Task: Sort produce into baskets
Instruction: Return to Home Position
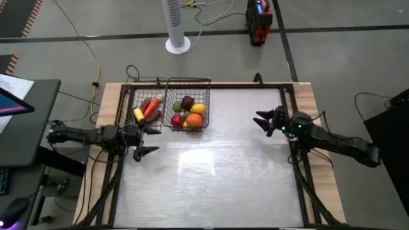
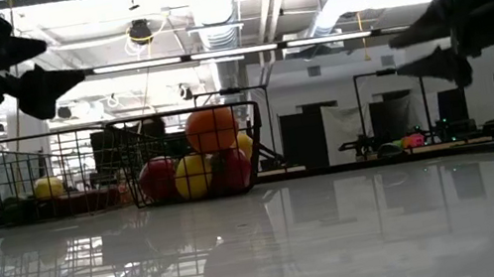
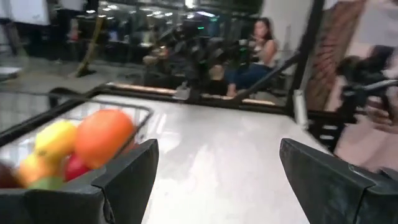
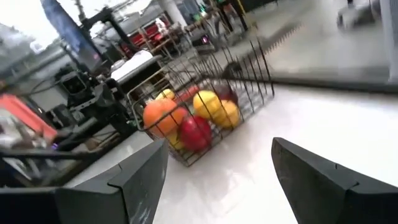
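Black wire baskets [image 1: 167, 96] adjoined, holding fruit [image 1: 192, 118] and long vegetables [image 1: 150, 107]. The left gripper [image 1: 152, 140] hung open just beside them; the right gripper [image 1: 259, 120], also open, well apart. A person [image 3: 258, 56] sat beyond the table [image 3: 236, 162].

No writing, number or brand can be read in any view. The red and black box [image 1: 257, 22] on the floor beyond the surface has a small lit panel on top (too small to make out). The white sheet of paper [image 1: 14, 85] on the side desk at the left edge carries faint marks that do not resolve into letters. The tilted screen [image 1: 9, 102] just beside it shows only bands of colour. Bright panels hang in the room seen in the low view, but nothing on them is legible.
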